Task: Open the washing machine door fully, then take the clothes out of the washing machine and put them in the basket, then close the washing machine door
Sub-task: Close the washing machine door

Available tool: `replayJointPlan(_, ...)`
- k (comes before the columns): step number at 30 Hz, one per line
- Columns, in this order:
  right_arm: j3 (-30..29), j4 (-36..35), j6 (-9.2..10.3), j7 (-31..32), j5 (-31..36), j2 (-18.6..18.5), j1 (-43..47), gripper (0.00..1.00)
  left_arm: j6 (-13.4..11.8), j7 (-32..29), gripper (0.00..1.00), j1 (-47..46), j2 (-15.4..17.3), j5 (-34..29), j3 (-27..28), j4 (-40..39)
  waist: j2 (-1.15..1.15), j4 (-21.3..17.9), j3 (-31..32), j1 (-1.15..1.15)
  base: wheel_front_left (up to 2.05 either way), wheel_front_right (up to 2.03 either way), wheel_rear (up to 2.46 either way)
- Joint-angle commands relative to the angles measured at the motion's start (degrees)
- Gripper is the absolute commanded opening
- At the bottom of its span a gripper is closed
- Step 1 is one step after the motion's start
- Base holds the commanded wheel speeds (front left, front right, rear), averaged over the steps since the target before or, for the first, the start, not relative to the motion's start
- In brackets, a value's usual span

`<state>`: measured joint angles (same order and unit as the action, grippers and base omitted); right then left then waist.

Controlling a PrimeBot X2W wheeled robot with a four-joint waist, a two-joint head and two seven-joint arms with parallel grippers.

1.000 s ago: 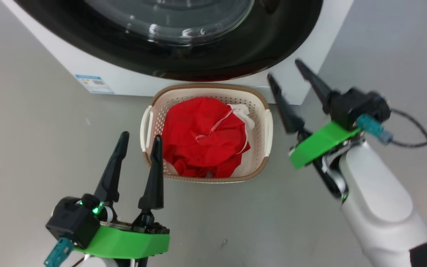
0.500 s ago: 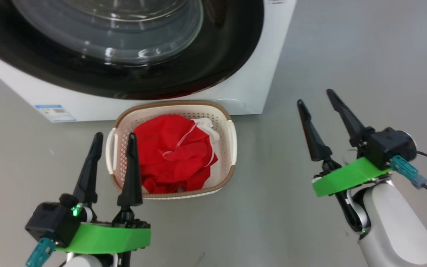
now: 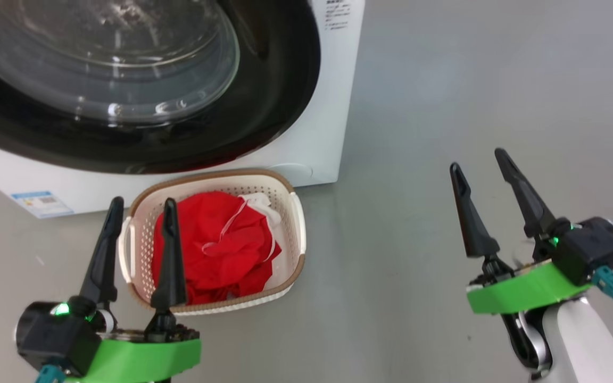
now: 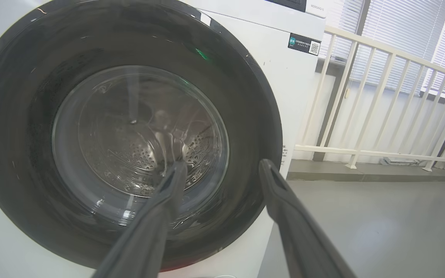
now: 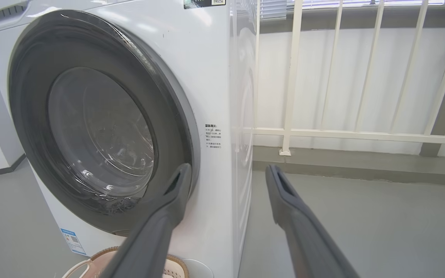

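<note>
Door (image 3: 104, 69): shut against washer (image 3: 333, 106) front; steel drum (image 4: 137, 154) visible through glass.
Clothes (image 3: 205, 250): red heap with white trim, inside basket (image 3: 285, 213).
Basket: on grey floor (image 3: 418, 106), just in front of washer, below door.
Left gripper (image 3: 142, 200): fingers (image 3: 105, 250) wide apart, empty, just beside basket's left side.
Right gripper (image 3: 477, 158): fingers (image 3: 471, 218) wide apart, empty, over floor, well right of basket.

surface: grey floor (image 3: 434, 117), smooth and bare | carried: washing machine (image 3: 312, 143) is stood directly on it | carried: basket (image 3: 216, 175) is set directly on it, just in front of the washing machine's base, below the round door
</note>
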<state>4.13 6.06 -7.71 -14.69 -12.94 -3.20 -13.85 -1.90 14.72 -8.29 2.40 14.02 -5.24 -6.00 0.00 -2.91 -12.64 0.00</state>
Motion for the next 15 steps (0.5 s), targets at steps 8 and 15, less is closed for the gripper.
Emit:
replayJointPlan(8, 1.0, -3.9, 0.22, -0.3, -0.3, 0.3, 4.4, 1.00, 0.6, 0.3, 1.00, 2.3, 0.6, -4.3, 2.9, -2.2, 0.00, -1.6, 2.9, 0.00, 0.00, 0.00, 0.00)
replayJointPlan(15, 0.6, -3.7, 0.22, -0.3, -0.6, 0.3, 5.7, 1.00, 0.9, 0.3, 1.00, 4.1, 0.6, -3.8, 3.9, -1.7, 0.00, -1.9, 5.3, 0.00, 0.00, 0.00, 0.00)
